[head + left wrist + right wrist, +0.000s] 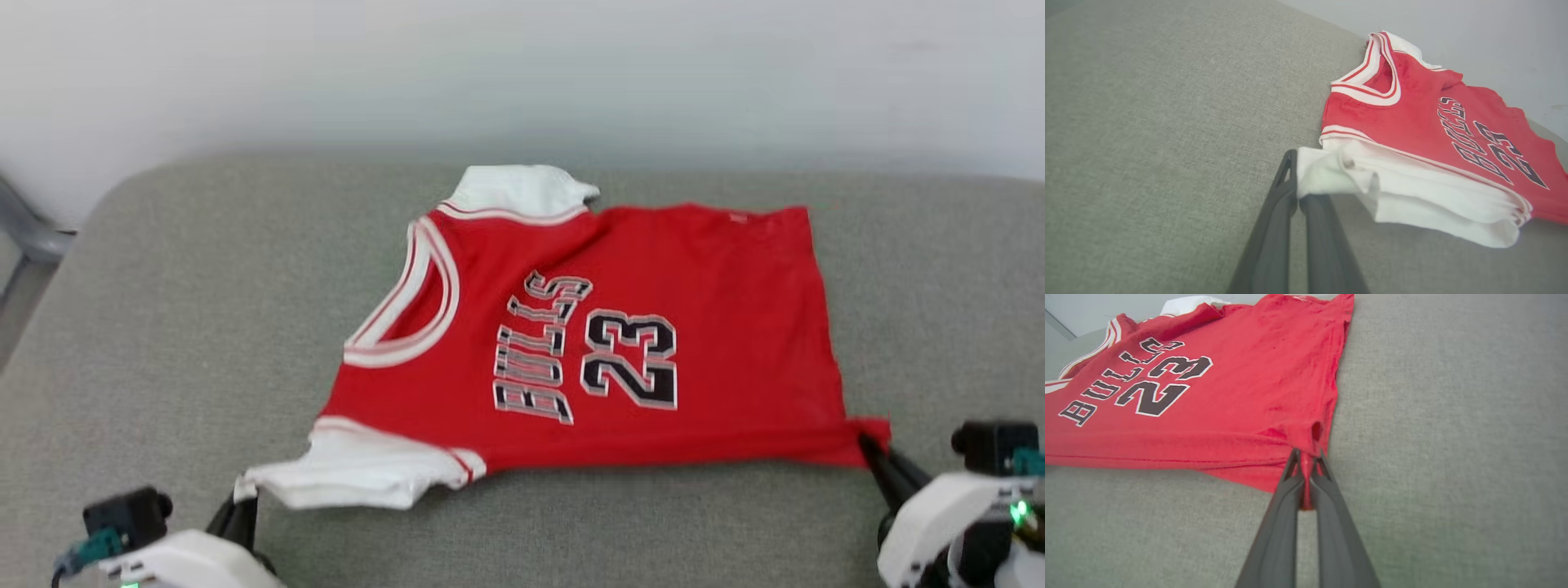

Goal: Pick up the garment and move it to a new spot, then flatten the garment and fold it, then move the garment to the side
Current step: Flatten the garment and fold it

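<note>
The garment (pixel 588 343), a red jersey with white sleeves, striped trim and black lettering with 23, lies front-up on the grey cushion, collar to the left and hem to the right. My left gripper (pixel 238 500) is shut on the edge of the near white sleeve (pixel 1331 175), which is drawn toward me. My right gripper (pixel 865 445) is shut on the near hem corner (pixel 1306 457), red cloth pinched between its fingers (pixel 1286 486). The far sleeve (pixel 514 189) lies bunched at the cushion's back.
The grey fabric cushion (pixel 180 327) spreads wide to the left of the garment and in front of it. A pale wall (pixel 522 73) rises behind. A grey metal frame piece (pixel 24 229) shows at the far left edge.
</note>
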